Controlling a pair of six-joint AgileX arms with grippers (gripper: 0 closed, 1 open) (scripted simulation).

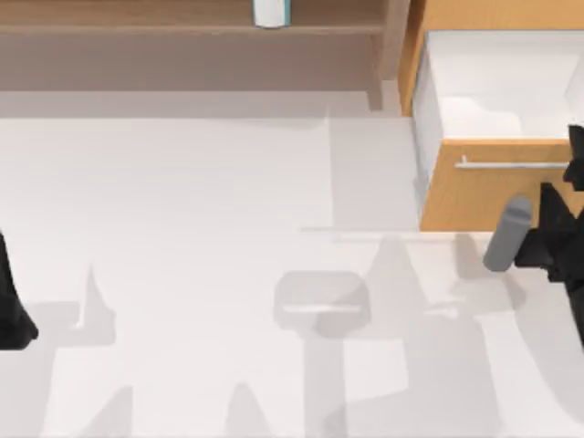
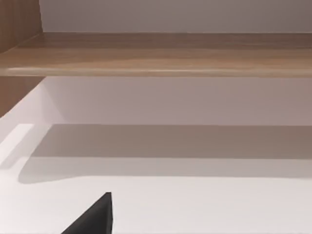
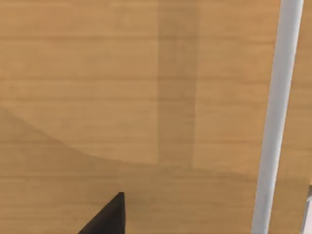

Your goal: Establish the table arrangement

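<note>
While my right arm sits at the right edge of the top view, entry as follows.

Item 1, surface (image 1: 182, 255): broad plain white matte top, far bigger than anything else seen. Spans the whole top view below the shelf and cabinet, long axis running left to right. Carries grey shadows of the arms, esp. centre and lower right. Also seen from left wrist view (image 2: 204, 204), white, running up to the shelf.

Item 2, shelf (image 1: 137, 27): brown wood, along the far edge of the surface, left and centre of top view. A white and blue container (image 1: 271, 13) stands on it, cut off by the frame. Shelf board also in left wrist view (image 2: 156, 53), w/ pale wall behind.

Item 3, drawer cabinet (image 1: 484, 192): orange wood, far right corner. Drawer pulled open, white interior (image 1: 502, 91). Front panel carries a pale bar handle (image 1: 511, 164), long axis left to right. Right wrist view faces this panel (image 3: 122, 97) close up, handle (image 3: 278, 117) crossing it.

Item 4, right end effector (image 1: 547, 237): black, just in front of drawer front, beside a grey cylinder (image 1: 507, 234) tilted on its near side. Fingers: cannot tell if apart or together.

Item 5, left end effector (image 1: 11, 301): black, parked at left edge. Fingers: cannot tell.
</note>
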